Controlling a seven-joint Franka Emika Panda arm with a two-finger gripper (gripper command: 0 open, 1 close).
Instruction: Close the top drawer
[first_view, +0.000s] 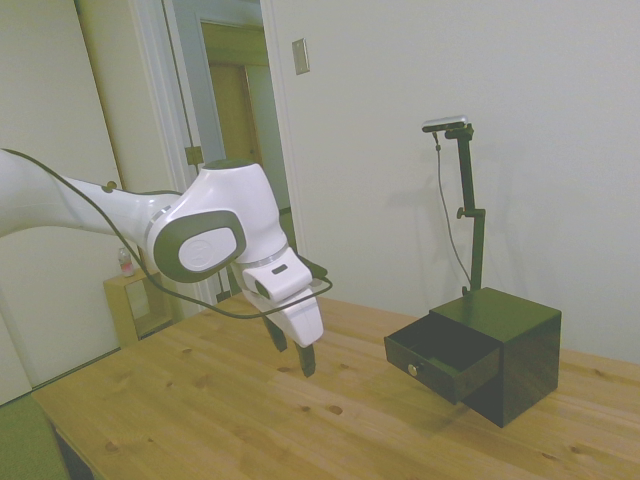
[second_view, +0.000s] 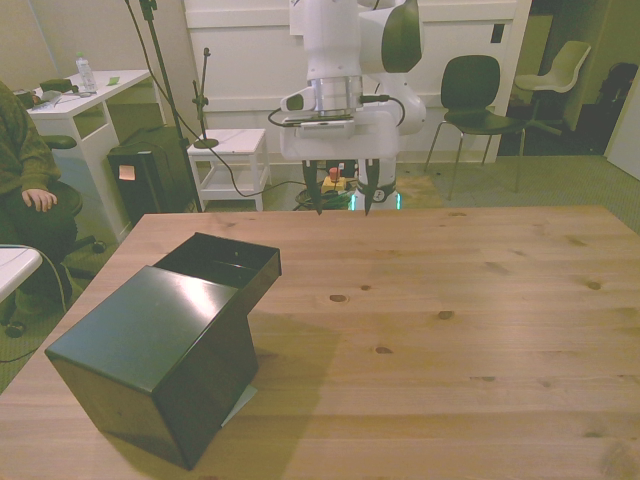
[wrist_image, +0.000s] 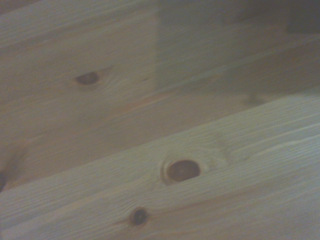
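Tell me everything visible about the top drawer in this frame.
The top drawer is glossy black, apparently lacquered, with a small round brass knob on its front panel. It stands pulled well out of the small black cabinet, level, its open box seen from above in the front view and looking empty. It projects toward the gripper, which hangs apart from it, not touching. Nothing else touches it but the cabinet holding it.

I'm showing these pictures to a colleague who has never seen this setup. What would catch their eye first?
Most striking is the black cube cabinet near one end of the wooden table, its top drawer pulled out with a small brass knob on the front. Next is the white arm's gripper, hanging above bare wood with its fingers apart, well clear of the drawer. At the front view's left edge a seated person is partly visible.
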